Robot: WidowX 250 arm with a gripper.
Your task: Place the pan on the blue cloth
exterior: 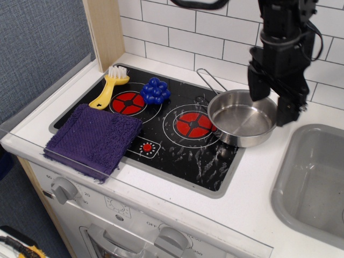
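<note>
Steel pan sitting apart from blue cloth; tool hovering above pan rim, spread wide, gripping nothing.

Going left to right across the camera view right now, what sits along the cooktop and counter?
blue cloth → yellow brush → blue toy grapes → pan → gripper, open over the pan's right rim → grey sink.
</note>
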